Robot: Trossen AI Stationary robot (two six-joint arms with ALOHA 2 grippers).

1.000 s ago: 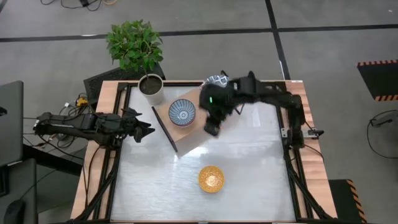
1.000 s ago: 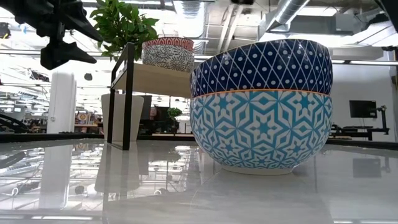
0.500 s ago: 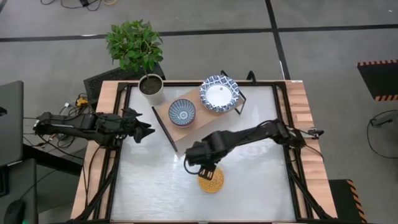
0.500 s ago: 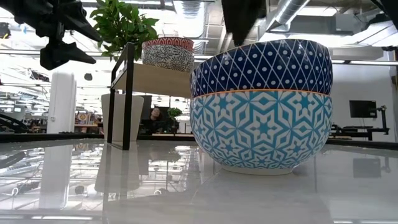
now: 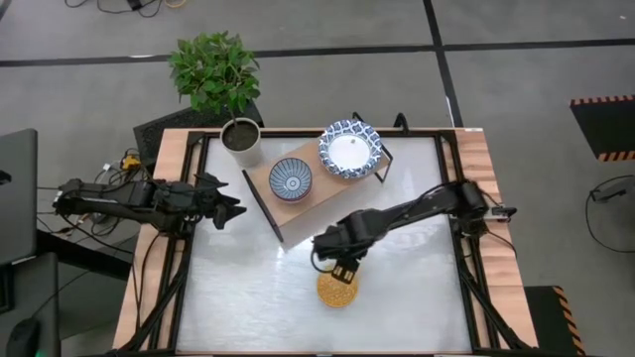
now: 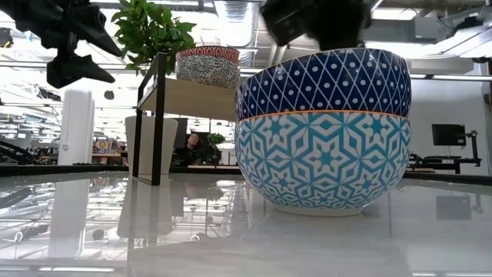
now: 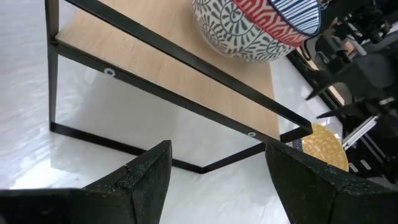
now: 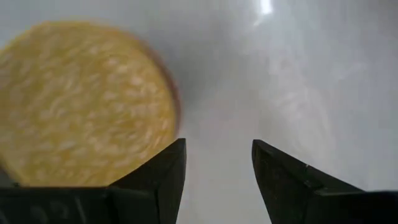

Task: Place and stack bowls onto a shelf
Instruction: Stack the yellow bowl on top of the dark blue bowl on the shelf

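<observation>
A bowl with a yellow inside [image 5: 337, 290] stands on the white table toward the near edge; up close in the low view its outside [image 6: 323, 131] is blue-patterned. My right gripper [image 5: 343, 270] hangs open just above its far rim, fingers pointing down, with only bare table between them in the right wrist view [image 8: 217, 171]. On the shelf [image 5: 301, 214] rest a small blue radial bowl [image 5: 291, 178] and a wide blue-and-white bowl [image 5: 349, 151], each on its base. My left gripper [image 5: 234, 208] waits open at the table's left, facing the shelf [image 7: 155, 68].
A white pot with dark soil [image 5: 241, 139] stands at the far left corner, beside the shelf's left end, and a leafy plant [image 5: 213, 69] rises behind the table. Bare table lies to the left and right of the yellow bowl.
My right gripper has swung away from the wide bowl on the shelf, toward the table's near edge and down, tipping until it points straight down over the yellow bowl. The wide bowl, partly covered by the arm before, now shows whole on the shelf.
</observation>
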